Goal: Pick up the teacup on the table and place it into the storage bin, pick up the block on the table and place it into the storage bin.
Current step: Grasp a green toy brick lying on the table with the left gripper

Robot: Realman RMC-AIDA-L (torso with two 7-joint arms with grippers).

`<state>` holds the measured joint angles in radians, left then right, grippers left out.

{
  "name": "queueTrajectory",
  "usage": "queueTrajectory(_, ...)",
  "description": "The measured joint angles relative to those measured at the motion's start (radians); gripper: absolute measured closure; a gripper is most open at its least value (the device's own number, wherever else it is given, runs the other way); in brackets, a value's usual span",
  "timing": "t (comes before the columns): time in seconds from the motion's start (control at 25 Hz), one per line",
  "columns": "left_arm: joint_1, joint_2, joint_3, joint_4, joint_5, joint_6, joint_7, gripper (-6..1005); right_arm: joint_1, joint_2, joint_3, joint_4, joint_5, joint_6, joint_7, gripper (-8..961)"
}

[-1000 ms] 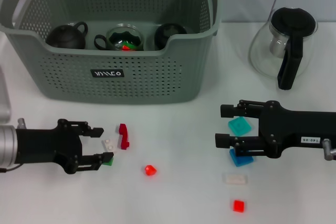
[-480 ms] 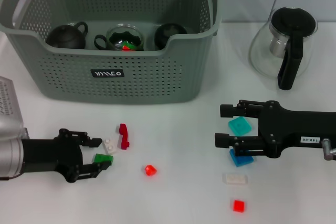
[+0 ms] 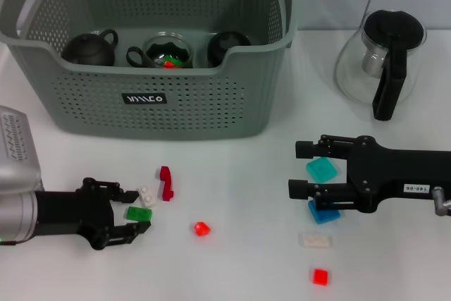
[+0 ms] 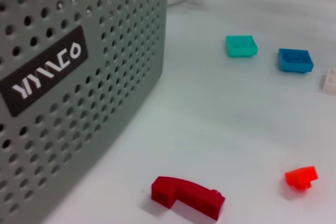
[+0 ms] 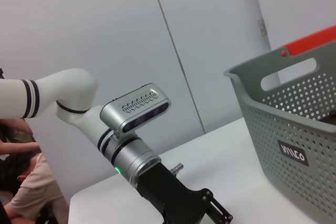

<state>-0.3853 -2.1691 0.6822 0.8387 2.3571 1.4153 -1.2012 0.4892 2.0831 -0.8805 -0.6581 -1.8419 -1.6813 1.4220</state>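
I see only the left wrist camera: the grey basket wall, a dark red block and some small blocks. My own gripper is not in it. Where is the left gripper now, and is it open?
Observer: In the head view the left gripper is low over the table in front of the basket. It is open, with a green block between its fingers.
Operator: Is something inside the basket?
Observer: Yes, two dark pots and a glass cup with small blocks in it.
Operator: And the right arm?
Observer: The right gripper is open on the other side of the table. The teal block shows between its fingers.
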Motion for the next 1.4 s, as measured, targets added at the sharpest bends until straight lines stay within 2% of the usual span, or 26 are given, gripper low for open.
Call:
queueTrajectory(0.2, 0.005, 0.001, -0.001, 0.007, 0.008, 0.047, -0.004, 432, -0.004, -0.001, 0.0, 0.0, 0.0, 0.0, 0.001, 117)
queueTrajectory(0.52, 0.006, 0.002, -0.01, 0.01, 0.023, 0.053, -0.009, 459, -0.002, -0.001, 0.0, 0.0, 0.0, -0.001, 0.002, 117)
queueTrajectory(0.72, 0.014, 0.001, -0.013, 0.015, 0.023, 0.051, -0.01, 562, -0.004, -0.001, 0.0, 0.0, 0.0, -0.003, 0.003, 117)
queueTrajectory(1.4, 0.014, 0.0, -0.008, 0.011, 0.024, 0.028, -0.01, 633, -0.002, 0.0, 0.0, 0.0, 0.0, -0.002, 0.003, 118)
